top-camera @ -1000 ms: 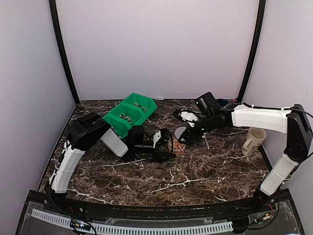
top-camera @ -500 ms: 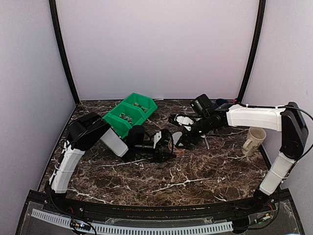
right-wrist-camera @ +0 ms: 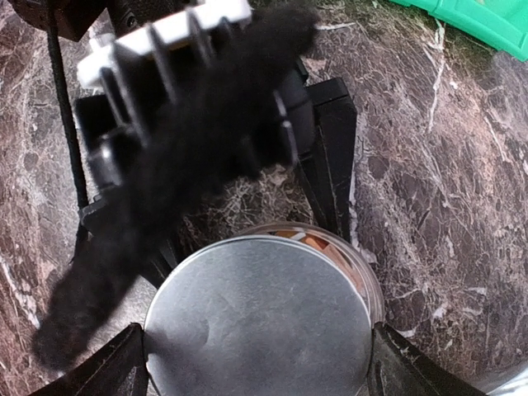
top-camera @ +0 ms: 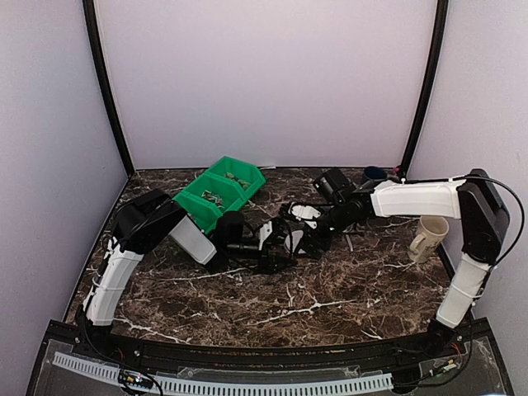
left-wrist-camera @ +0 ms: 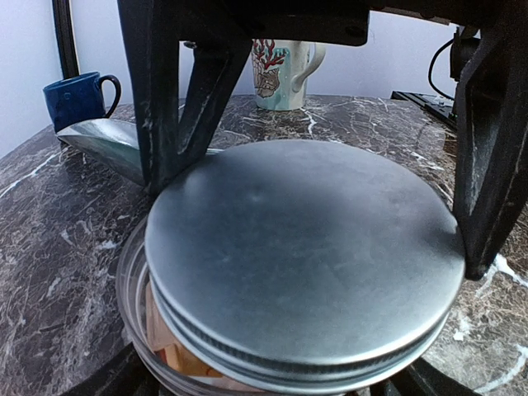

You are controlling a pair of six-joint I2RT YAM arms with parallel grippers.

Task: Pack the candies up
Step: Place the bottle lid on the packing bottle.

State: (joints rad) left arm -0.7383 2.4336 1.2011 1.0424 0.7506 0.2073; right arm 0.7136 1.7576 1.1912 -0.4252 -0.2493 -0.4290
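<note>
Flat round brushed-metal lid (left-wrist-camera: pixel 305 247), threaded rim, tilted on clear round jar (left-wrist-camera: pixel 132 276); orange candies (left-wrist-camera: pixel 173 355) inside. Arm reaching across, right fingers (left-wrist-camera: pixel 487 165) pinch lid edges; left fingers (right-wrist-camera: pixel 330 165) clamp jar, wrist low over table (top-camera: pixel 330 305).

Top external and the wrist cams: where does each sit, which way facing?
Top external: above, behind the bases, looking down at the table; left arm, right arm show.
Left wrist: low, beside the jar, facing the lid; right gripper shows.
Right wrist: above the lid, looking down; own fingers, left gripper show.
Shared: lid, jar.
</note>
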